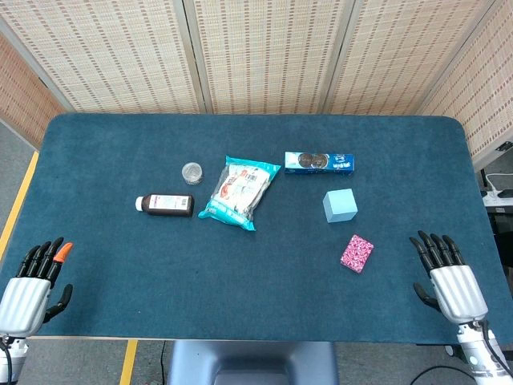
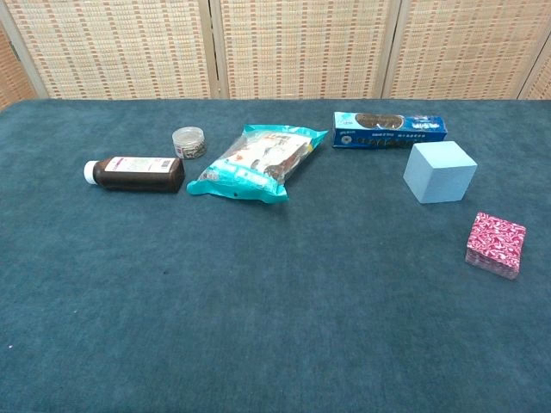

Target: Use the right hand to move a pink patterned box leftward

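At the lower left corner of the head view my left hand (image 1: 30, 282) hovers above the near edge of the table (image 1: 104, 233), palm down, fingers stretched forward and slightly apart, holding nothing; one fingertip is orange. It does not show in the chest view.

Moving right, a dark brown bottle (image 1: 166, 204) with a white cap lies on its side left of centre, cap pointing left. Just above and to the right of it stands a small round clear jar (image 1: 191, 172), near the bottle but apart from it. Next comes a teal snack bag (image 1: 239, 192), lying flat and slanted, its top end toward the upper right; it sits just beside the bottle's base without touching that I can see.

Right of centre, a long blue cookie box (image 1: 319, 162) lies flat in the upper middle of the frame. Below it and a little to the right stands a light blue cube (image 1: 340, 205), apart from the box.

The pink patterned box (image 1: 357, 253) lies flat on the cloth in the lower right part of the head view, below and slightly right of the cube; in the chest view it sits at the right edge of the frame (image 2: 497, 244). Nothing touches it.

At the lower right corner my right hand (image 1: 446, 274) hovers above the table edge, fingers extended and spread, empty, well apart from the pink box.
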### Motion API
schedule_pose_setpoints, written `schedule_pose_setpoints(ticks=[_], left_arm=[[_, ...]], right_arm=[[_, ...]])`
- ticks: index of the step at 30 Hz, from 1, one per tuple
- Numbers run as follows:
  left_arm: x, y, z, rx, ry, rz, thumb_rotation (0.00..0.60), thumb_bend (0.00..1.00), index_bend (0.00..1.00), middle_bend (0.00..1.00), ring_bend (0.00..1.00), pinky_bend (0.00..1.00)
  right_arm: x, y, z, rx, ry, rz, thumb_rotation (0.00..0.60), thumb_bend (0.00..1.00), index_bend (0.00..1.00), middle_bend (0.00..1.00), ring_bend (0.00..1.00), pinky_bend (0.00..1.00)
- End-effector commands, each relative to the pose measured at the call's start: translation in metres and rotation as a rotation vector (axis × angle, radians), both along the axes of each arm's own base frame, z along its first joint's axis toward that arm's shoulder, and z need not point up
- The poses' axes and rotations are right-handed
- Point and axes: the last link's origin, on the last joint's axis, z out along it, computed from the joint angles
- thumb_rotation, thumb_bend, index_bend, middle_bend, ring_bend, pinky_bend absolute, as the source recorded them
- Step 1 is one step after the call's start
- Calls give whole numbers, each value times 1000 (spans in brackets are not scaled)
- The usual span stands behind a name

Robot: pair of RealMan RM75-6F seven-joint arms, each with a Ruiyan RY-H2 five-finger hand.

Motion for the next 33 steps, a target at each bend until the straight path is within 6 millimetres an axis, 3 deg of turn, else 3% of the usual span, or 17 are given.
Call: schedule_pose_setpoints(ticks=[1,8,21,33], left_arm=[[-1,1,0,-3,0,8,600,462,0,0,0,97],[-1,3,-1,-10,-4,9,600,461,0,0,0,100],[4,9,-9,-30,7,26,600,461,0,0,0,106],[4,10,-12,-51,16,46,600,462,0,0,0,117]], right_arm=[[0,-1,-1,4,6,-2,600,244,0,0,0,0],[-2,-2,-4,20,26,4,600,244,0,0,0,0],[6,-58,-29,287,417,301,600,244,7,0,0,0],[3,-87,-58,380,505,316,600,244,54,59,0,0]])
